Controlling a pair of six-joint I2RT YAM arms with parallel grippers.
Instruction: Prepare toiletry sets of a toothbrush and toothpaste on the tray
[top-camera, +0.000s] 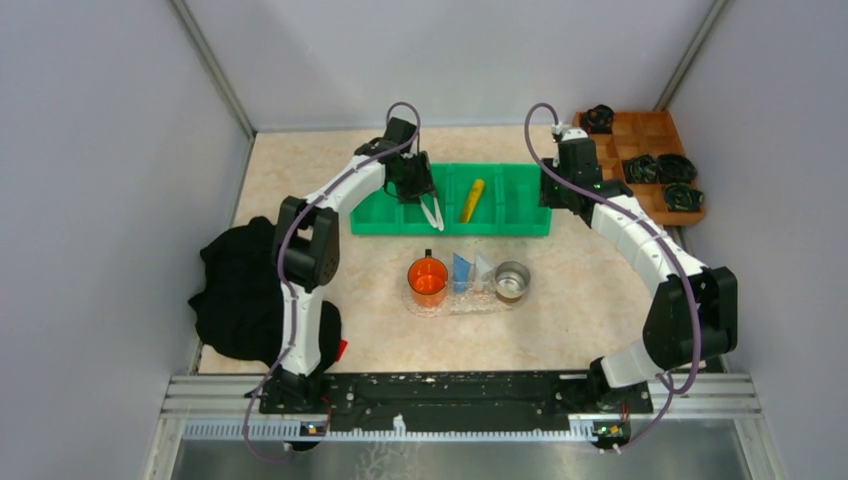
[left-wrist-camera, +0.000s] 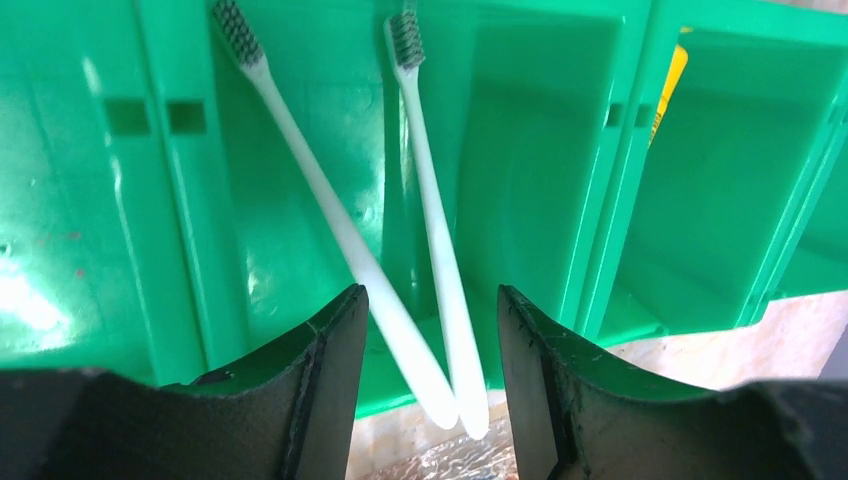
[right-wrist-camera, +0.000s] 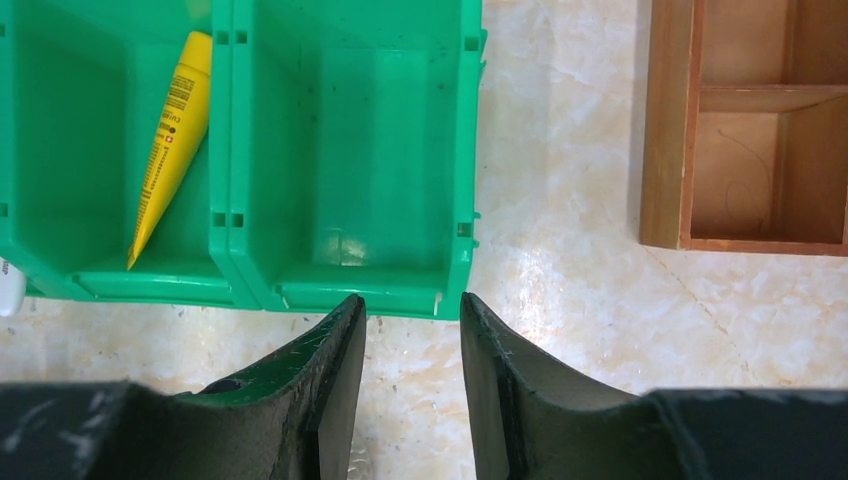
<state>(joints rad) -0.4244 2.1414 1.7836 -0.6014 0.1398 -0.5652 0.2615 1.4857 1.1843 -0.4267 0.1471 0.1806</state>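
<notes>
- My left gripper (left-wrist-camera: 430, 300): jaws set wide, holding nothing, hanging over the second compartment of the green bin (left-wrist-camera: 90, 200).
- Toothbrushes, two, white, in that compartment. One toothbrush (left-wrist-camera: 330, 215) lies slanted, and its handle passes just beside my left-hand finger; I cannot tell whether they touch. The other toothbrush (left-wrist-camera: 432, 210) runs almost straight away from me, between my fingers.
- Both bristle heads sit at the far end of the compartment. Both handle ends come together between my fingertips and overhang the bin's near lip.
- My right gripper (right-wrist-camera: 412, 305): jaws moderately apart, holding nothing, hovering over the table (right-wrist-camera: 560, 300) just short of the bin's end compartment.
- Yellow toothpaste (right-wrist-camera: 170, 140): one tube, lying slanted in the compartment beyond and left of my right fingers, one compartment right of the toothbrushes.
- Wooden box (right-wrist-camera: 665, 130): ahead and right of my right fingers, apart from the bin.
- Tray (top-camera: 470, 303): clear, on the table nearer my bases than either gripper, roughly between them.
- On the tray, left to right: orange cup (top-camera: 428, 280), blue toothpaste (top-camera: 461, 270), white toothpaste (top-camera: 483, 268), metal cup (top-camera: 512, 282).
- Black cloth (top-camera: 240, 290): heaped beside my left arm, well behind my left fingers.
</notes>
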